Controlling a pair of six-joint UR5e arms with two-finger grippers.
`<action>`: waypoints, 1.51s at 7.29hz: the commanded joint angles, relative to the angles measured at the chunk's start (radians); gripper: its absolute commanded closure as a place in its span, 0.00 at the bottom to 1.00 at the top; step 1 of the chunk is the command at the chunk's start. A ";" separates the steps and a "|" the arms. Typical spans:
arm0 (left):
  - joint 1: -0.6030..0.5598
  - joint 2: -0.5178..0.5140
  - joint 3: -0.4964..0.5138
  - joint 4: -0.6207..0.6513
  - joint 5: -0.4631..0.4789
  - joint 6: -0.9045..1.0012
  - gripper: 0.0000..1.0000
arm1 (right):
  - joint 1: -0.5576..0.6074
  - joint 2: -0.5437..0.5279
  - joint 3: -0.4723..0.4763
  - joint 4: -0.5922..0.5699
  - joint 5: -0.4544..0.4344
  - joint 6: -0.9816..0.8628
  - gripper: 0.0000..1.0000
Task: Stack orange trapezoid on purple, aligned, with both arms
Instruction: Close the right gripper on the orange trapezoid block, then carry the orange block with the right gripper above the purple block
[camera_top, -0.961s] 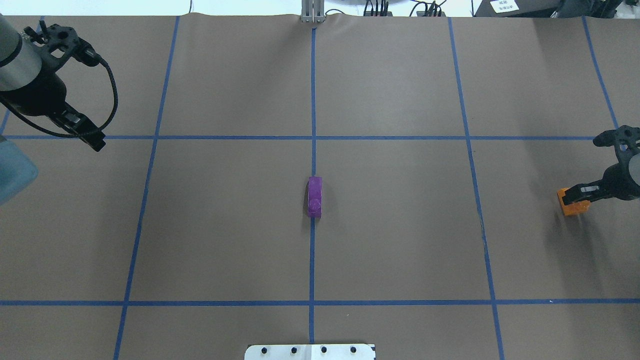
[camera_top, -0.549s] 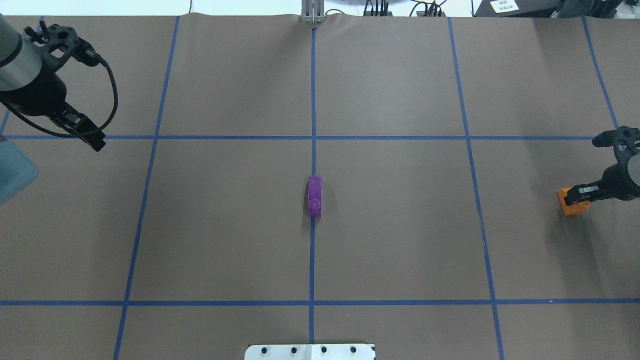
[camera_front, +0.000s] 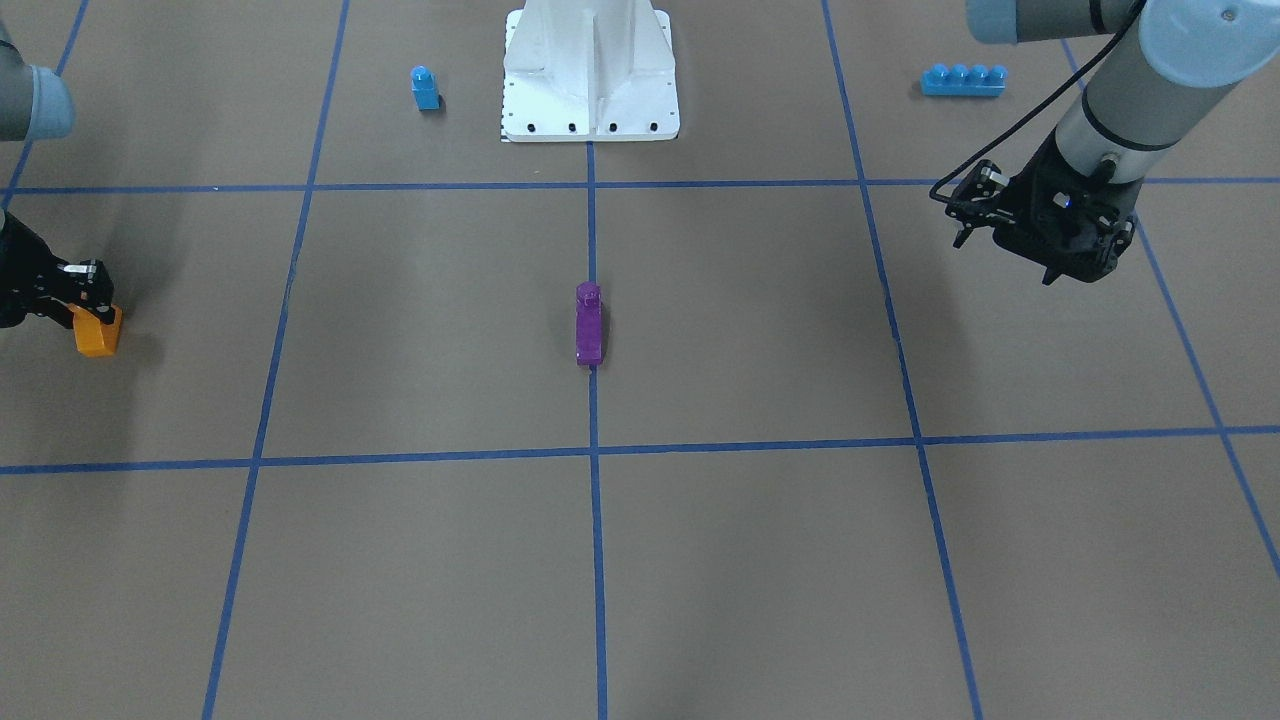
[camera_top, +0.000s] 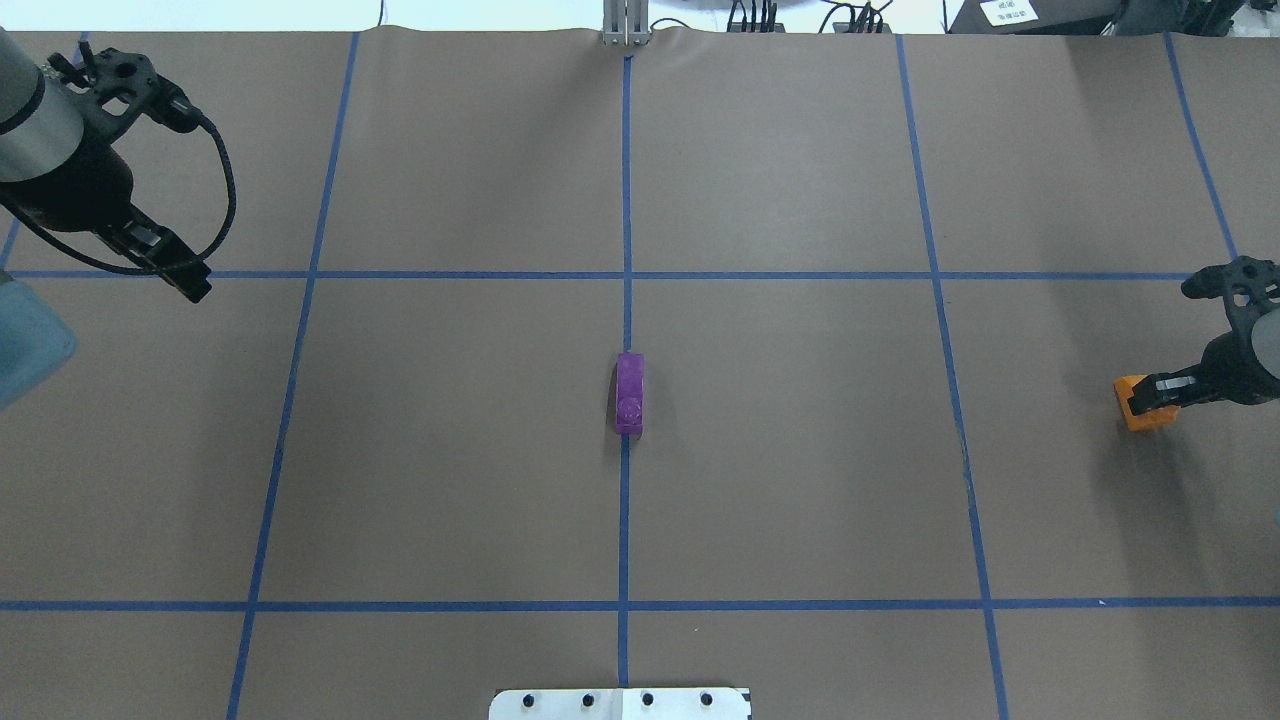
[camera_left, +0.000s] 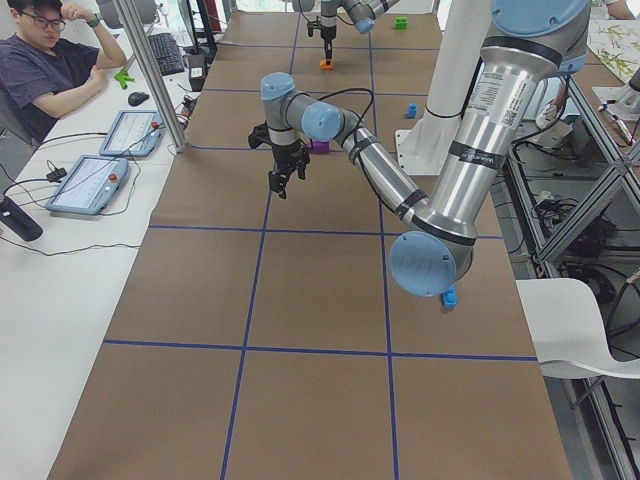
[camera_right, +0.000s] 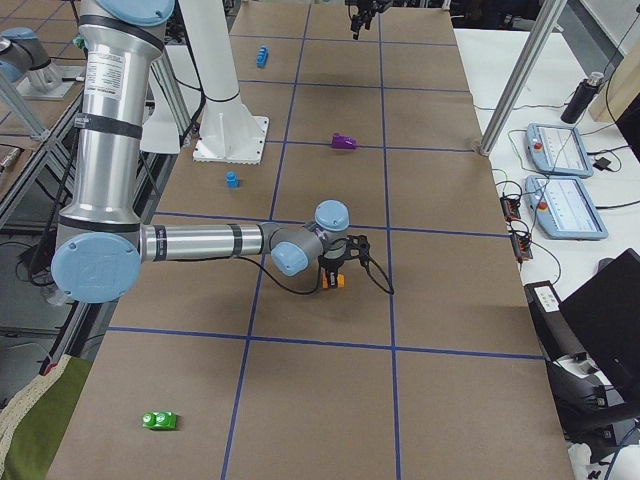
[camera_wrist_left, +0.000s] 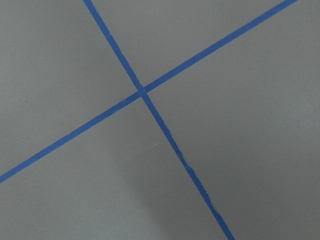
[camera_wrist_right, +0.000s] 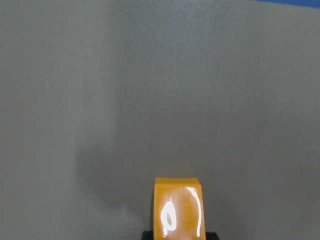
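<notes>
At the table's right edge the orange trapezoid sits in the right gripper, jaws closing on it. Over the last second the wrist has only edged and the block has barely shifted — the carry, I judge, is yet to start. The purple lies on the centre line, well apart. The left gripper hangs far left; its jaws stand wide open. A blue single-stud block and a long blue brick lie by the robot's base — off the path.
</notes>
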 joint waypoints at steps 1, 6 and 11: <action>0.000 0.000 0.000 0.000 0.000 0.000 0.00 | -0.002 0.000 0.003 -0.001 0.000 0.000 1.00; -0.066 0.043 -0.002 -0.006 -0.005 0.006 0.00 | -0.002 0.218 0.133 -0.286 0.013 0.038 1.00; -0.215 0.127 0.006 -0.058 -0.115 0.001 0.00 | -0.198 0.625 0.209 -0.636 -0.009 0.410 1.00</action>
